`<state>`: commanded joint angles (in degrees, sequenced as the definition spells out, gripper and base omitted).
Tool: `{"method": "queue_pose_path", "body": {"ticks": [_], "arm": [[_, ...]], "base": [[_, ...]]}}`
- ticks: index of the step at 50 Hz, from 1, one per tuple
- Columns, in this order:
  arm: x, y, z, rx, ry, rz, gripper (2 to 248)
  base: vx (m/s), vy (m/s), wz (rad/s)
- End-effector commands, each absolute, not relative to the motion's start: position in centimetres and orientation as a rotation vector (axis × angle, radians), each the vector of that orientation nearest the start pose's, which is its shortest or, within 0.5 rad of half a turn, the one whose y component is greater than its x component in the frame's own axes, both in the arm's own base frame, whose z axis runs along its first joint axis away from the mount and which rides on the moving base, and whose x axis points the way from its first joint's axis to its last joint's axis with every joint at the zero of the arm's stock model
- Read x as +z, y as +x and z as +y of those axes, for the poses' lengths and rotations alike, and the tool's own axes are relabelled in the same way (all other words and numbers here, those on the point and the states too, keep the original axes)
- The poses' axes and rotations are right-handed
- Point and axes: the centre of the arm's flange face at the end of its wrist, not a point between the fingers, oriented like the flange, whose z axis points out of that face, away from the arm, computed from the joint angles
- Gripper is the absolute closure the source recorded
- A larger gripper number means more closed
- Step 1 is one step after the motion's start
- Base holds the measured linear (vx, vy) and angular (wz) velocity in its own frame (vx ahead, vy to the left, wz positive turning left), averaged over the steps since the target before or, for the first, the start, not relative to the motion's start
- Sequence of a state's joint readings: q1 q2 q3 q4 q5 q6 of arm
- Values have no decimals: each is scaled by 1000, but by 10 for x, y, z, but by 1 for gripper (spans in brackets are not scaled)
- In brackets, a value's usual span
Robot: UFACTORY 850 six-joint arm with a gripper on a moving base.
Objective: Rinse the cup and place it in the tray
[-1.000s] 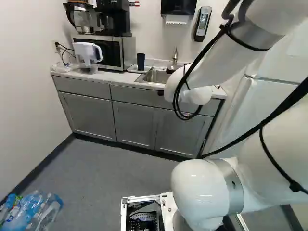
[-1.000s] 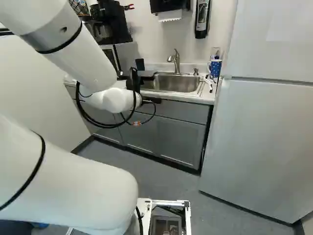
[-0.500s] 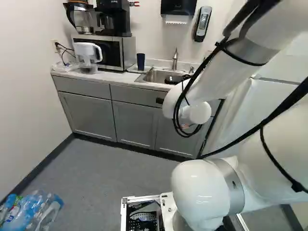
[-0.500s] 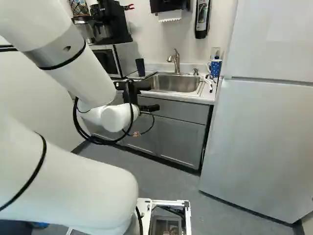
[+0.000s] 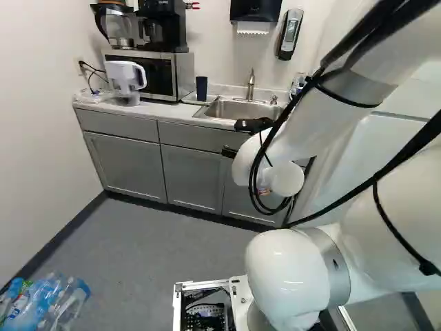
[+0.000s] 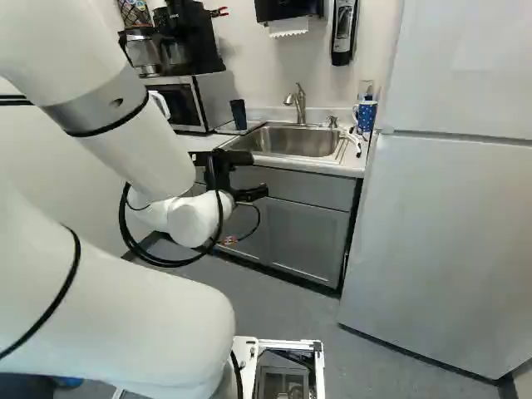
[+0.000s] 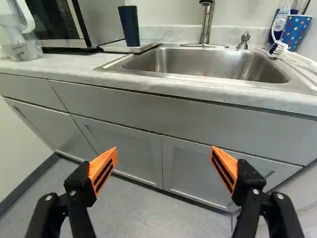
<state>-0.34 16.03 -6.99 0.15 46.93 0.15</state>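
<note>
Currently, the gripper (image 7: 164,148) is wide apart and empty. The cup (image 7: 130,26) stands upright on the tray (image 7: 149,43), ahead of the gripper, beyond the front edge of the worktop (image 7: 69,64). The cup is probably light, fairly stiff and slippery once wet. Grip its wall at mid-height with moderate force; leave the mouth unobstructed.

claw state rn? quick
Claw: open, fingers wide apart, nothing between the orange pads. Dark blue cup is on the tray by the sink, not in the claw.
</note>
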Motion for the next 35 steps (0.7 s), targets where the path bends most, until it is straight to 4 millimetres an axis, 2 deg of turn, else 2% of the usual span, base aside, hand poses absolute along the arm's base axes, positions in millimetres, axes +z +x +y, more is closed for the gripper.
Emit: {"method": "queue_pose_path", "body": {"ticks": [35], "arm": [[366, 270, 0, -1824, -2558, 0, 3]], "base": [[0, 0, 0]]}}
